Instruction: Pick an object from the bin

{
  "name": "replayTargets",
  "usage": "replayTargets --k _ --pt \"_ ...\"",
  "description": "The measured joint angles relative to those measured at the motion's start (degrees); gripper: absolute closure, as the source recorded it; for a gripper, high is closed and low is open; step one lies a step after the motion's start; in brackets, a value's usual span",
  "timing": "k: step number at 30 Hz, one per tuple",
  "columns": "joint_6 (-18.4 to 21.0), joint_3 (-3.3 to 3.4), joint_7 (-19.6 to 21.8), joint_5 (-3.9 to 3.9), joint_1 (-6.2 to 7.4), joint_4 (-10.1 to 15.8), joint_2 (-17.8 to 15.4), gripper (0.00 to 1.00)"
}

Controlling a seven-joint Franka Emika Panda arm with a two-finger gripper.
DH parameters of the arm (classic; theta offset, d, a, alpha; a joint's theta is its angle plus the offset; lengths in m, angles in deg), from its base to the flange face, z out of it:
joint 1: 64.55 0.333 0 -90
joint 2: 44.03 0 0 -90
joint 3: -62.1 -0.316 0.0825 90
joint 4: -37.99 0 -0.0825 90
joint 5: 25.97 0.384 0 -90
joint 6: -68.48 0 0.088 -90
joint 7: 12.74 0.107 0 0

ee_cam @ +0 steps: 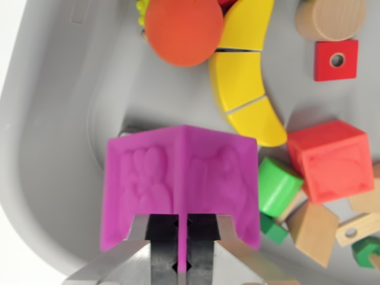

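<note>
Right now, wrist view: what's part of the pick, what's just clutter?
In the job:
pincer, shut on the magenta cube
grey bin

Lying about:
yellow banana
orange disc
red cube
green cylinder
red square block with hole
plain wooden pieces

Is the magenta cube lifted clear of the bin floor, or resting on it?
Lifted clear. The magenta cube sits in the gripper, its fingers at its lower edge, and the wrist view shows it clear of the bin floor.
</note>
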Motion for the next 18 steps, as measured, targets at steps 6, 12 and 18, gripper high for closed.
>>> replayTargets --k 6,12,18 --pt "3.3 0.06 0.1 -0.13 0.00 -1.0 -2.0 1.00" --pt "6.5 0.11 0.2 -0.27 0.00 -2.1 -3.6 1.00" --pt "9.2 0.17 0.3 -0.33 0.00 -3.2 -4.8 1.00"
